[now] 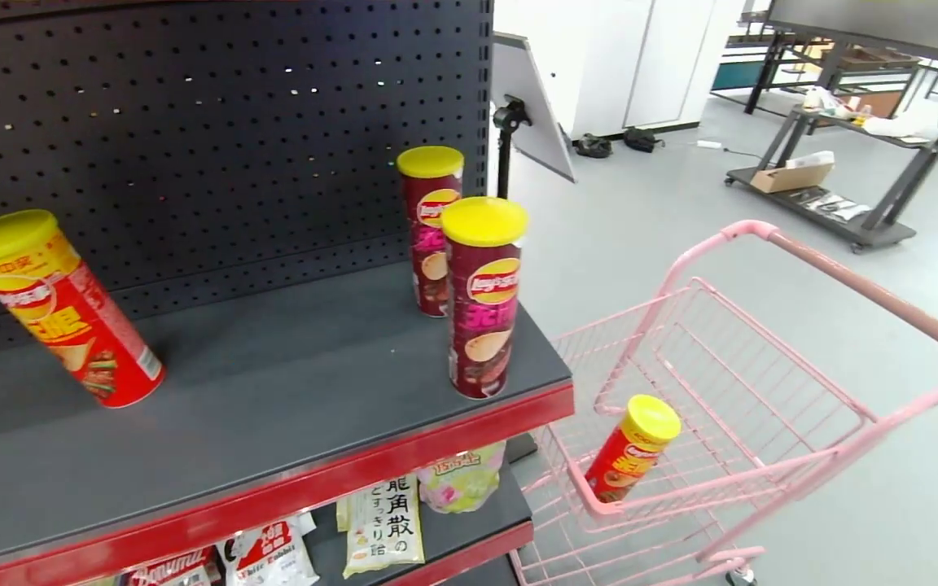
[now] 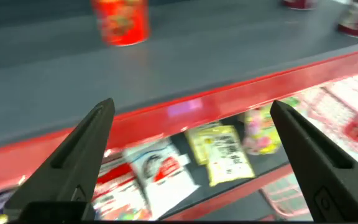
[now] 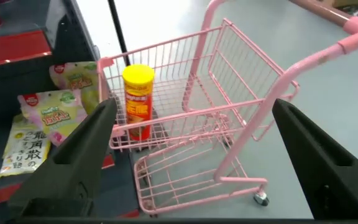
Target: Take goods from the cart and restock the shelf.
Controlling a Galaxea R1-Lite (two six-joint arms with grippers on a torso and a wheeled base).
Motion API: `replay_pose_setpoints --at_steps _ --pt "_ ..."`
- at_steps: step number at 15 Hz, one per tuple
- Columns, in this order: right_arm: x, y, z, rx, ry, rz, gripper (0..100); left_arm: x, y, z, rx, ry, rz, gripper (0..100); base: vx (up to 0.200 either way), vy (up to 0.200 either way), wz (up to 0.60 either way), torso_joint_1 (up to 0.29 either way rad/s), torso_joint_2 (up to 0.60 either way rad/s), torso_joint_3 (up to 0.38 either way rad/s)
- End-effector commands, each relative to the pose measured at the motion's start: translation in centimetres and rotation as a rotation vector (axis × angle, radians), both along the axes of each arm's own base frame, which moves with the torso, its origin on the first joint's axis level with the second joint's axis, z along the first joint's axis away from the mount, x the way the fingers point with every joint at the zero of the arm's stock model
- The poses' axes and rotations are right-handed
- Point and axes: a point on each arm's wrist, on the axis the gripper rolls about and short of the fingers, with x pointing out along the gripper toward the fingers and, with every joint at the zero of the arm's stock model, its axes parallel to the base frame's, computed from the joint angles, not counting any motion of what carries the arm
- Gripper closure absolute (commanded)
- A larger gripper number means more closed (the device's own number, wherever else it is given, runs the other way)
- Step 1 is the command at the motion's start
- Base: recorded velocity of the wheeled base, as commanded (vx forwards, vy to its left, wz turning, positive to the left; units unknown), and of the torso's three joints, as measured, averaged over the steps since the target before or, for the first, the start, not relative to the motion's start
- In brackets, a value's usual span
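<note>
the left gripper [image 2: 191,106] has its two dark fingers spread wide with nothing between them, in front of the red front edge of the grey metal shelf [image 2: 185,106]. the right gripper [image 3: 194,102] is just as wide and empty, above the pink wire shopping cart [image 3: 253,106].

in the head view, nearest at the bottom centre, flat snack packets [image 1: 383,521] lie on the lower shelf board. just to their right, in the lower right of the frame, the cart [image 1: 843,277] stands beside the shelf end – in the basket corner closest to the shelf stands a red crisp tube with a yellow lid [image 1: 632,448].

on the top board [image 1: 273,391], a maroon crisp tube with a yellow lid [image 1: 483,301] stands near the front right corner, and a second maroon tube [image 1: 431,232] stands just behind it. well apart, at the left edge of the frame, a red tube with a yellow lid [image 1: 54,309] stands further back. behind them all rises the black perforated back panel [image 1: 192,122].
</note>
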Motion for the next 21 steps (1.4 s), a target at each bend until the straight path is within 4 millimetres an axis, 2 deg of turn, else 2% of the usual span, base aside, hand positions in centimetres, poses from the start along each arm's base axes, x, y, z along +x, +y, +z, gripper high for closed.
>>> replay_pose_setpoints --at_steps 1,5,10,21 --pt "0.00 0.00 0.00 0.001 0.000 0.000 0 0.00 0.00 0.01 -0.001 0.000 0.001 0 0.000 0.000 0.00 0.000 0.00 0.000" --pt "0.00 0.00 0.00 0.004 0.000 0.000 0 0.00 0.00 0.01 -0.001 0.000 0.001 0 0.000 0.000 0.00 -0.012 0.02 0.018" --pt "0.00 0.00 0.00 0.004 0.000 0.000 0 0.00 0.00 0.01 -0.001 0.000 0.001 0 0.000 0.000 0.00 -0.127 0.35 0.198" --pt "0.00 0.00 0.00 0.002 0.000 0.000 0 0.00 0.00 0.01 -0.001 0.000 0.001 0 0.000 0.000 0.00 -0.160 0.46 0.292"
